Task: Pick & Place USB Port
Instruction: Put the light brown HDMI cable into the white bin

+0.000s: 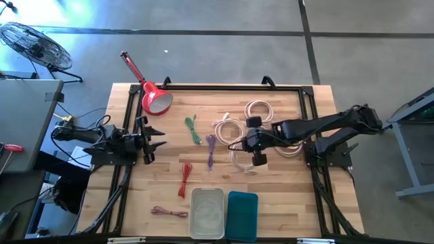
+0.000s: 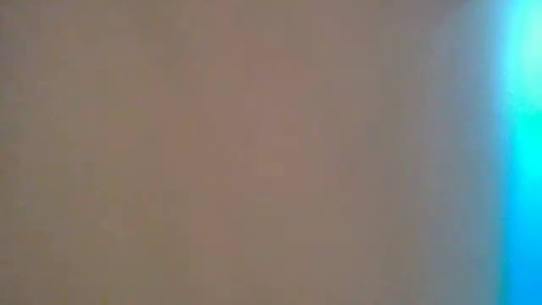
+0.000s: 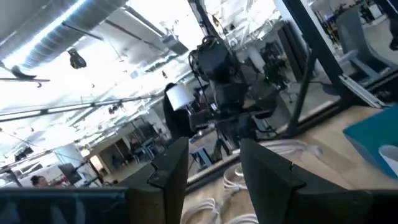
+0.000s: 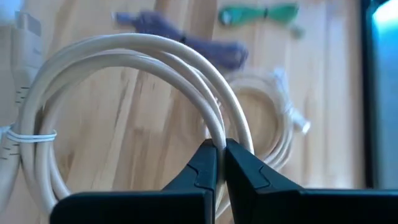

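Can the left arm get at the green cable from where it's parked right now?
Probably yes. The left end effector waits near the table's left edge, facing the green cable, with only bare wood between them. The right end effector, shut on a white cable, sits well clear.

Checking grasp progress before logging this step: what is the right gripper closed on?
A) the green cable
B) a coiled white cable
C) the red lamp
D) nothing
B: in the right wrist view the right gripper is pinched shut on strands of the coiled white cable, while the green cable lies apart on the table.
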`<state>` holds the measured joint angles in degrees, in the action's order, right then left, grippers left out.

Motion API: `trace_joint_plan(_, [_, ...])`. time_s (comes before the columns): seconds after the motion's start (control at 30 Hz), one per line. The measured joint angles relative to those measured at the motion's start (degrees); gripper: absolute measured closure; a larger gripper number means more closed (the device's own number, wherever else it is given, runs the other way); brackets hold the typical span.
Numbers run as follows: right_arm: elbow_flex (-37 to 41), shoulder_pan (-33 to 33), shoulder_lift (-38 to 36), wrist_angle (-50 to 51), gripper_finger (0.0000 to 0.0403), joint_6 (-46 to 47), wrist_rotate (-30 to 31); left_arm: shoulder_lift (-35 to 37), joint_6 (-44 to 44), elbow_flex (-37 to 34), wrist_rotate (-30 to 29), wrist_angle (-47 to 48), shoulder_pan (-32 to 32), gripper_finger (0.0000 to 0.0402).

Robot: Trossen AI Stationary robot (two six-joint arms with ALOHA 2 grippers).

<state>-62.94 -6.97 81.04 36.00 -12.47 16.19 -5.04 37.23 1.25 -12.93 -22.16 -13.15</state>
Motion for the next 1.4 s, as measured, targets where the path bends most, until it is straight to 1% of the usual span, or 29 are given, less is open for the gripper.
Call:
trace_joint_plan(0.1, [-1.07, -1.06, 0.09, -1.85, 0.0395, -1.94, 0.19, -3.79, -0.02, -0.04, -0.06, -2.56, 0.0, 0.0255])
trace_joint_plan(0.27, [-1.16, -1.88, 0.19, -4.28, 0.0395, -5.84, 1.5, -12.66, -0.52, -0.09, 0.12, -12.64, 0.01, 0.0243])
trace_joint_plan(0.33, [-1.16, -2.09, 0.19, -4.99, 0.0395, -7.27, 3.01, -16.95, -1.95, 0.33, 0.01, -16.27, 0.0, 0.0239])
trace_joint_plan(0.4, [-1.16, -2.18, 0.19, -6.22, 0.0395, -9.42, 5.17, -21.49, -7.02, 1.3, -2.48, -17.1, 0.0, 0.0239])
trace_joint_plan(0.53, [-1.16, -2.79, 0.19, -9.39, 0.0395, -14.98, 10.73, -31.62, -19.74, 4.32, -11.03, -18.43, 0.02, 0.0239])
trace_joint_plan(0.6, [-1.16, -3.28, 0.19, -11.32, 0.0395, -17.82, 13.57, -36.61, -23.04, 5.84, -14.05, -19.04, 0.06, 0.0239])
trace_joint_plan(0.67, [-1.16, -3.98, 0.19, -13.47, 0.0395, -20.92, 16.17, -41.57, -25.13, 7.02, -15.41, -20.18, 0.04, 0.0239])
trace_joint_plan(0.77, [-1.16, -5.4, 0.19, -16.97, 0.0395, -25.93, 18.74, -48.43, -25.77, 9.74, -15.3, -24.87, 0.04, 0.0239])
trace_joint_plan(0.87, [-1.16, -7.36, 0.32, -21.59, 0.0395, -31.58, 20.98, -54.46, -25.81, 13.4, -14.62, -25.24, 0.07, 0.0239])
trace_joint_plan(1.0, [-1.16, -10.33, 1.13, -25.25, 0.0395, -40.23, 20.46, -61.3, -25.68, 18.97, -14.27, -25.32, 0.07, 0.0239])
trace_joint_plan(1.07, [-1.16, -11.81, 2.07, -26.69, 0.0395, -43.92, 21.21, -64.21, -25.62, 21.59, -12.57, -25.24, 0.11, 0.0239])
trace_joint_plan(1.13, [-1.16, -13.15, 3.43, -28.78, 0.0395, -46.85, 22.78, -66.17, -25.61, 23.73, -9.29, -25.09, 0.95, 0.0239])
trace_joint_plan(1.3, [-1.16, -15.71, 7.14, -34.82, 0.0395, -53.79, 32.1, -69.41, -29.22, 28.7, 4.11, -22.45, 3.64, 0.0239])
trace_joint_plan(1.4, [-1.16, -16.58, 8.64, -36.41, 0.0395, -56.92, 35.77, -70.63, -30.77, 30.29, 8.25, -21.52, 4.66, 0.0239])
